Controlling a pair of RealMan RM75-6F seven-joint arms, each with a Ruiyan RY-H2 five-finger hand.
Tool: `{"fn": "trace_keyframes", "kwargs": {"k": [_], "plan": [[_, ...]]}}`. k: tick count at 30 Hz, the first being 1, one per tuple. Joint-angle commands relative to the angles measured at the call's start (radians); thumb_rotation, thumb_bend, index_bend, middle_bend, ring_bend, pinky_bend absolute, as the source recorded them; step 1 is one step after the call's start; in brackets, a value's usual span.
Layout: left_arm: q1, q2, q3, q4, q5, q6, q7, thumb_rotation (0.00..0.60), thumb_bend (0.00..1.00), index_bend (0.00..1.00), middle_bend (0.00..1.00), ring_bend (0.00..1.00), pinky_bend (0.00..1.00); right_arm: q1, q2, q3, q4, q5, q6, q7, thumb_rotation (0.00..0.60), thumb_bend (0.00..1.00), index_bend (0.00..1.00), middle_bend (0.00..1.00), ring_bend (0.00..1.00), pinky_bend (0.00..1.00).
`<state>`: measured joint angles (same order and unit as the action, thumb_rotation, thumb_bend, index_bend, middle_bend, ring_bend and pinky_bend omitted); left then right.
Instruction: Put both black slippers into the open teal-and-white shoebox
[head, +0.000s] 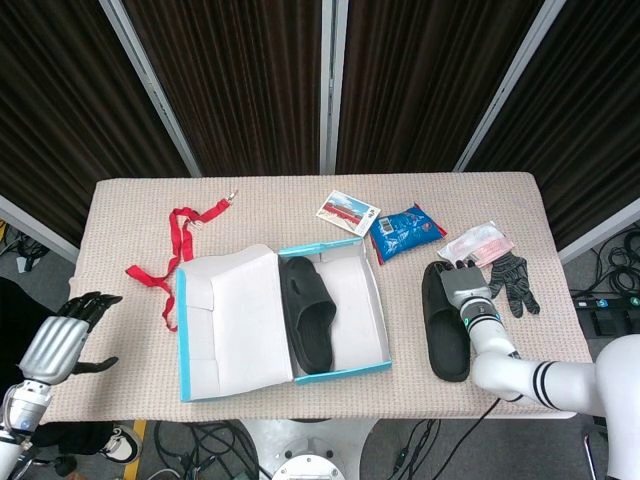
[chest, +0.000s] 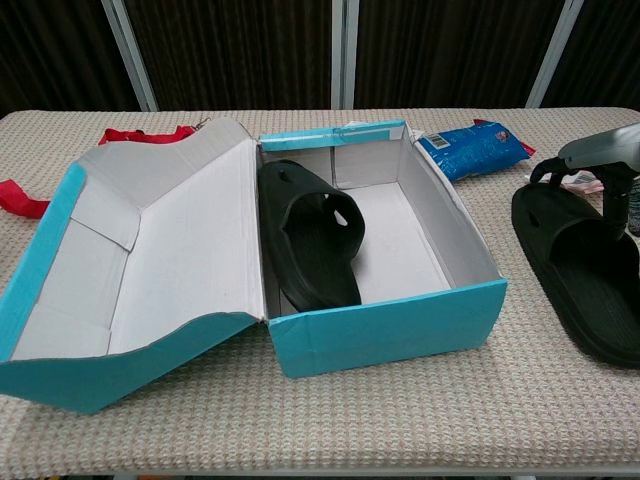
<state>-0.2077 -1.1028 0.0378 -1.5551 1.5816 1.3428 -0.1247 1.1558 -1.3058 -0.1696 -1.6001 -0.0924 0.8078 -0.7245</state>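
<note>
Shoebox (head: 355, 372) sits open mid-tabletop with one slipper (head: 308, 312) inside along its left wall. The other slipper (head: 447, 320) lies near the right edge; the right hand (head: 462, 285) rests on its top end, grasp unclear. The left hand (head: 62, 340) hovers off the left edge, fingers spread.

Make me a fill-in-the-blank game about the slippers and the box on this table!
1. One black slipper already lies inside the ____.
2. The other slipper lies on the table, outside the box, on the side of the robot's ____ hand.
3. The box has its lid flipped ____.
4. The long ribbon on the table is colored ____.

Missing words: box; right; open; red
</note>
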Motion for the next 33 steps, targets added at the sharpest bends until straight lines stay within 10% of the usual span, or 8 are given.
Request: {"fn": "trace_keyframes", "kwargs": {"k": [1, 33], "plan": [[0.001, 0.002, 0.000, 0.002, 0.001, 0.002, -0.005, 0.600, 0.08, 0.16, 0.16, 0.11, 0.18, 0.006, -0.006, -0.001, -0.001, 0.012, 0.006, -0.014, 0.600, 0.06, 0.04, 0.11, 0.00, 0.00], [0.003, -0.007, 0.015, 0.036, 0.003, -0.013, -0.036, 0.600, 0.08, 0.15, 0.16, 0.11, 0.18, -0.053, -0.036, 0.077, -0.019, -0.067, 0.170, -0.050, 0.600, 0.14, 0.46, 0.42, 0.09, 0.00]]}}
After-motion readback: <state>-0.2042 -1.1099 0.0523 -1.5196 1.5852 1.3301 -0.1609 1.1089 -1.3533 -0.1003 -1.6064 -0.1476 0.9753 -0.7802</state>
